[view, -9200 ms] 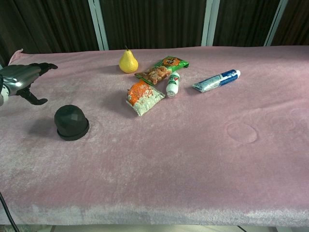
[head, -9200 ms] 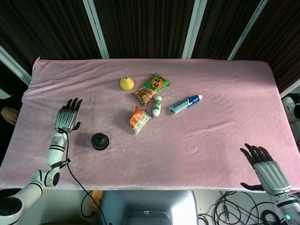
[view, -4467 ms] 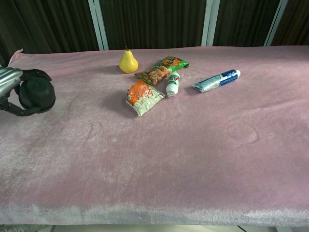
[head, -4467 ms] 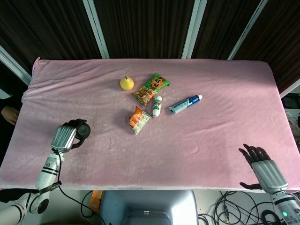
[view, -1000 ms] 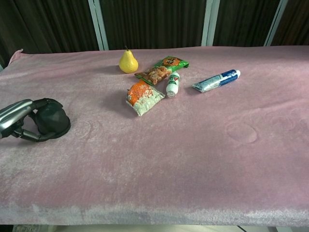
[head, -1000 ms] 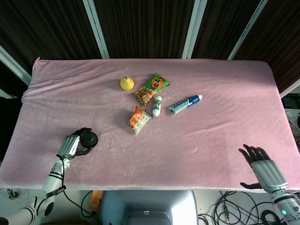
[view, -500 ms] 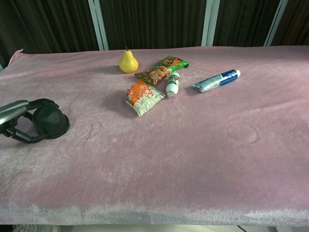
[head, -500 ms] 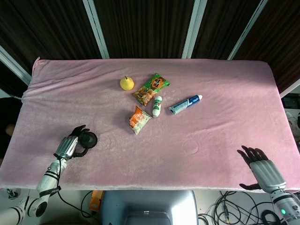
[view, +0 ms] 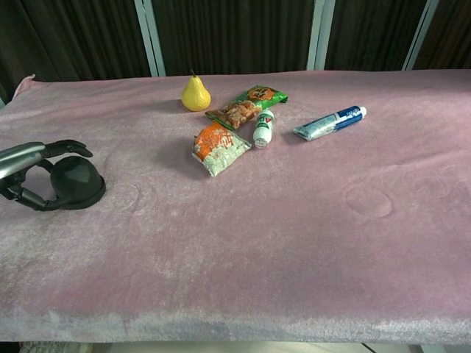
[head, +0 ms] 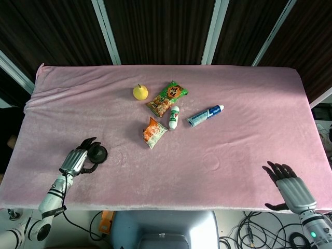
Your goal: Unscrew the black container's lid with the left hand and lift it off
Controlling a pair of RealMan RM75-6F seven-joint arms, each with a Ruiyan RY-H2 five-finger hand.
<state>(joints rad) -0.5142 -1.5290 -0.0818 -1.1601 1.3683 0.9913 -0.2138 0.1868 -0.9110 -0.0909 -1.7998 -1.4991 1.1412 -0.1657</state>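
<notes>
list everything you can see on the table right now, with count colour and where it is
black container: 1, black, domed, near the table's left front, lid on
pear: 1, yellow, back centre-left
green snack packet: 1, green and orange, right of the pear
orange snack packet: 1, orange and white, in front of the green one
small bottle: 1, white with green label, lying on its side beside the packets
tube: 1, blue and white, lying right of the bottle
table cloth: 1, pink, covers the table
left hand: 1, silver with black fingers, curved around the container's left side, not clearly gripping
right hand: 1, silver with black fingers, spread, at the front right edge, holding nothing
</notes>
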